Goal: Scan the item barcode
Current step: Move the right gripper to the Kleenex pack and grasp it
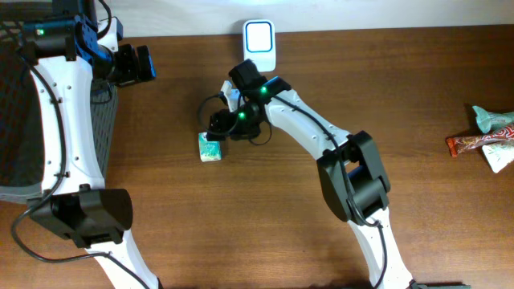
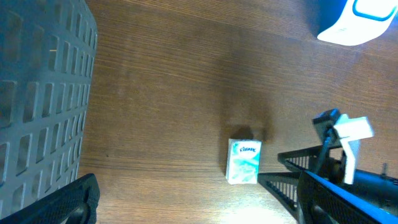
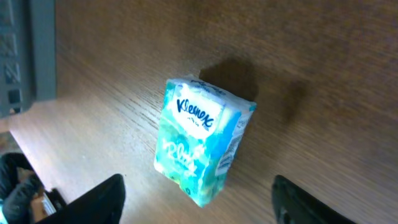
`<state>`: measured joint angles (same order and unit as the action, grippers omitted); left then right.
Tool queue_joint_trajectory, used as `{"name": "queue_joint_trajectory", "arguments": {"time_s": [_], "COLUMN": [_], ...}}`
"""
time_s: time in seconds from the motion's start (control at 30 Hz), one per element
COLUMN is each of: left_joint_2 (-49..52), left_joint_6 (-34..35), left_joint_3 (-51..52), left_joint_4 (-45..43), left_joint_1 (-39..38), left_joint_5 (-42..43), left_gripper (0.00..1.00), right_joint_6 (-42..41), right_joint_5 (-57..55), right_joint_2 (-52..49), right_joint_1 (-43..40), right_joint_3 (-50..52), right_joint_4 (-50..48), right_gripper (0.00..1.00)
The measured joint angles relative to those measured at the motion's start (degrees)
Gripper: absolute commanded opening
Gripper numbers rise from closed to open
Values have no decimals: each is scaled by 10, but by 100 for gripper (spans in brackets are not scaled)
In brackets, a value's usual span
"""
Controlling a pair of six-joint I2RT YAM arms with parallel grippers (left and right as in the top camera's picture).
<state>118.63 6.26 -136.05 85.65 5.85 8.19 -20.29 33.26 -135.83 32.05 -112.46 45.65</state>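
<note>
right wrist view has the pack (image 3: 202,146) lying flat on the table (image 3: 323,74), logo up, its near end between the right claw's (image 1: 220,127) spread fingers (image 3: 99,199) — wide, holding nothing. overhead, the scanner (image 1: 260,38) stands near, beyond that claw; the left claw (image 1: 143,64) hangs wide by the basket (image 1: 16,120), well apart. the step looks like the grasp: best to drop lower, square the fingers to the pack and close gently — the pack is soft. a barcode shows on the pack's right side face; that face should stay bare for the scanner.
</note>
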Motion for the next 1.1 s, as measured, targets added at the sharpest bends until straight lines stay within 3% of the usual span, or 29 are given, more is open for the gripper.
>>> {"name": "queue_joint_trajectory", "arguments": {"time_s": [0.07, 0.2, 0.23, 0.27, 0.33, 0.47, 0.5, 0.6, 0.63, 0.67, 0.7, 0.9, 1.1], "left_joint_2": [0, 0, 0, 0, 0, 0, 0, 0, 0, 0, 0, 0, 0], "left_joint_6": [0, 0, 0, 0, 0, 0, 0, 0, 0, 0, 0, 0, 0], "left_joint_3": [0, 0, 0, 0, 0, 0, 0, 0, 0, 0, 0, 0, 0], "left_joint_4": [0, 0, 0, 0, 0, 0, 0, 0, 0, 0, 0, 0, 0], "left_joint_1": [0, 0, 0, 0, 0, 0, 0, 0, 0, 0, 0, 0, 0], "left_joint_5": [0, 0, 0, 0, 0, 0, 0, 0, 0, 0, 0, 0, 0], "left_gripper": [99, 99, 99, 99, 99, 99, 99, 99, 99, 99, 99, 99, 99], "right_joint_6": [-24, -50, -52, -52, -55, -57, -56, -49, -43, -35, -26, -3, -38], "right_joint_5": [-9, -25, -26, -31, -43, -108, -125, -196, -238, -268, -292, -341, -397], "right_joint_2": [-9, -30, -30, -30, -31, -24, -21, -11, -10, -8, -8, -5, -4], "right_joint_1": [10, 28, 29, 30, 30, 27, 22, -19, -49, -71, -83, -75, 26], "right_joint_3": [0, 1, 1, 1, 1, -10, -15, -33, -49, -62, -78, -169, -183], "right_joint_4": [-10, -10, -10, -9, -4, 75, 106, 203, 244, 272, 301, 349, 329], "right_gripper": [43, 43, 35, 21, 6, 4, 4, 27, 51, 64, 68, 71, 56]}}
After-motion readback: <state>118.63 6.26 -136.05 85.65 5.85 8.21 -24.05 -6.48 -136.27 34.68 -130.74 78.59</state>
